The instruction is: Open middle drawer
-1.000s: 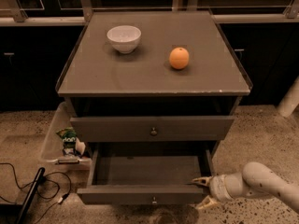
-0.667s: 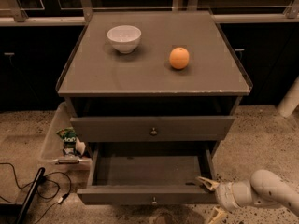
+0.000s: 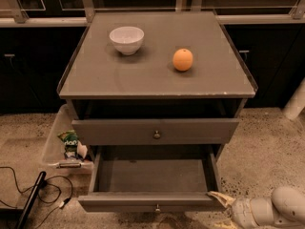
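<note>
Grey cabinet top (image 3: pixel 143 78), white bowl (image 3: pixel 127 39), likely orange (image 3: pixel 183 59), hand (image 3: pixel 222 210) bottom right

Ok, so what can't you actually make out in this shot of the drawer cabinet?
All camera view.
Below the middle drawer: hidden by its pulled-out body and the bottom edge.
Pincer, at that drawer's front right corner: partly cut off by the bottom edge.
Dark slot under the cabinet top: too dim to see inside.
Items in the clear bin, left of the cabinet: too small to name.
</note>
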Controlling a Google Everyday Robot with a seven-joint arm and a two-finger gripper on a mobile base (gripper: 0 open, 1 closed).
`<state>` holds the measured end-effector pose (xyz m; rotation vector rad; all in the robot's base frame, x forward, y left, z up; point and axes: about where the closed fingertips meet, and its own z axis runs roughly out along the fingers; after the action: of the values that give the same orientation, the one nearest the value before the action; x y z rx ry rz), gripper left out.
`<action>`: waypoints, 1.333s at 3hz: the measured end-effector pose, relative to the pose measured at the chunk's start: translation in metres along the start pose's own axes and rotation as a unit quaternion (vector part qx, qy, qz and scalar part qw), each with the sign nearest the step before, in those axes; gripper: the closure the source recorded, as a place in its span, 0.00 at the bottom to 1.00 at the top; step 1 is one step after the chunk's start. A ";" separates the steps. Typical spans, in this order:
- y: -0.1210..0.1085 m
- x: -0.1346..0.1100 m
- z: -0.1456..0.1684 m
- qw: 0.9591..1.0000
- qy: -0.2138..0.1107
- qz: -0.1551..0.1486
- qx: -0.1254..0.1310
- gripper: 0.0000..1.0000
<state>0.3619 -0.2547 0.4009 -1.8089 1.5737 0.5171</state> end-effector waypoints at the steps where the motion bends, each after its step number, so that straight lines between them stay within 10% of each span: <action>1: -0.003 0.000 -0.001 1.000 0.000 0.000 0.000 0.65; 4: -0.003 0.000 -0.001 1.000 0.000 0.000 0.000 0.00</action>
<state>0.3645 -0.2549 0.4025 -1.8091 1.5734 0.5174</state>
